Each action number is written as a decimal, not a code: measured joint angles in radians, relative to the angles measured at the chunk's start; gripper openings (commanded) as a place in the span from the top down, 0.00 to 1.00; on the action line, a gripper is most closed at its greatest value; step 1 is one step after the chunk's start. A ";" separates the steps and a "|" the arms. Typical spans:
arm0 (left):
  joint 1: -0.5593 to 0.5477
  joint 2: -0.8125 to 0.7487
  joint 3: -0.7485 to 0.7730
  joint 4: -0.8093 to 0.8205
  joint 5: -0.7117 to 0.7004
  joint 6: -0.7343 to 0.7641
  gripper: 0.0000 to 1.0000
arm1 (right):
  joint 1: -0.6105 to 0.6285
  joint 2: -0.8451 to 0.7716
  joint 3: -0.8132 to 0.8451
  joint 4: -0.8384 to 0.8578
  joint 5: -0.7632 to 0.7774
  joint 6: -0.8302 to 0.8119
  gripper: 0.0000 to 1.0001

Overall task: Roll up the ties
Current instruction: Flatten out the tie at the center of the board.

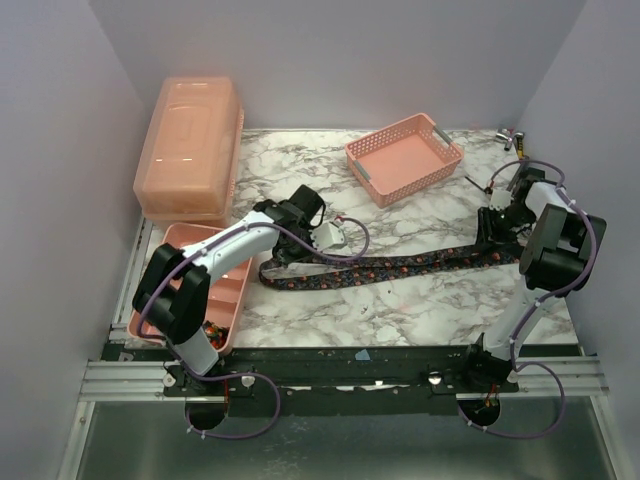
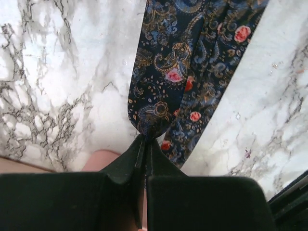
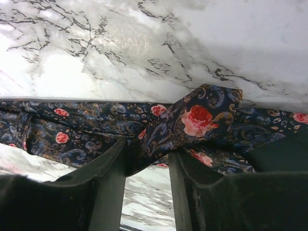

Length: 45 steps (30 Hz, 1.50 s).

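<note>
Tie [image 1: 400,265] lying stretched out across counter [image 1: 300,170] middle, running from left-centre toward right edge. Tie resting flat, uncoiled. Left fingers [image 2: 125,166] pressing together, pinching tie near its left end. Right fingers [image 3: 107,175] standing spread near right edge, folded tie section lying between them.

We've got a white marble bench [image 1: 400,310] with grey veins. Back left sits a closed peach plastic box [image 1: 188,150], and just in front of it there's a matching open tray [image 1: 186,238] (something small and colourful in its near end, can't tell what). Right of centre at the back is a latticed peach basket [image 1: 404,158], turned at an angle. A few small metal bits [image 1: 513,137] lie in the far right corner.
</note>
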<state>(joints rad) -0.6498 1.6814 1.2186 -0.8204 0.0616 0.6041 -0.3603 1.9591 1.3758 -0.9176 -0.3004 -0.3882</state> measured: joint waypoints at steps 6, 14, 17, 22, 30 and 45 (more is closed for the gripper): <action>0.000 -0.080 -0.068 -0.039 0.010 0.025 1.00 | -0.003 0.010 0.001 0.000 0.000 -0.007 0.55; 0.002 -0.082 -0.215 -0.072 -0.018 0.047 1.00 | -0.019 0.010 0.008 -0.018 -0.006 -0.032 0.42; 0.002 -0.079 -0.224 -0.071 -0.052 0.046 1.00 | -0.034 0.010 0.011 -0.023 -0.006 -0.046 0.42; 0.012 -0.067 -0.237 -0.056 -0.114 0.043 1.00 | -0.048 0.010 0.014 -0.025 0.000 -0.071 0.43; 0.020 -0.036 -0.230 -0.056 -0.132 0.036 0.39 | -0.056 0.010 0.009 -0.019 0.058 -0.095 0.47; 0.034 -0.143 0.059 -0.059 0.144 -0.047 0.02 | -0.251 0.003 0.009 -0.022 0.129 -0.195 0.40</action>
<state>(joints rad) -0.6159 1.5387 1.2778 -0.8791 0.2054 0.5571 -0.6113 1.9617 1.3849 -0.9398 -0.1719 -0.5827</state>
